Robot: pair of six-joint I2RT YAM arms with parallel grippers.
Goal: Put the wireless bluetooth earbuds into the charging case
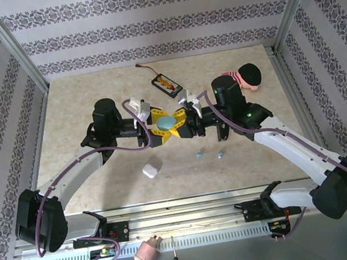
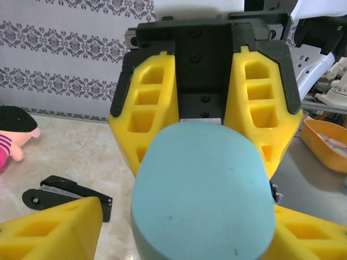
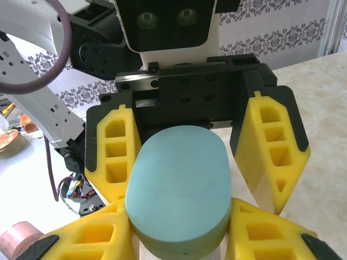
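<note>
A closed light-blue charging case (image 1: 169,123) hangs in the air between the two grippers, above the middle of the table. My right gripper (image 1: 182,124) is shut on it; in the right wrist view its yellow fingers (image 3: 87,238) press both sides of the case (image 3: 179,184). My left gripper (image 1: 160,127) stands open around the other end. In the left wrist view its finger (image 2: 54,227) is clear of the case (image 2: 203,189), with table showing between them. Two tiny light-blue earbuds (image 1: 198,155) (image 1: 221,154) lie on the table in front of the grippers.
A white case (image 1: 151,170) lies on the table near the front, left of the earbuds. A black device with a cable (image 1: 168,84) sits at the back centre. A pink plush toy with a black cap (image 1: 247,77) lies at the back right.
</note>
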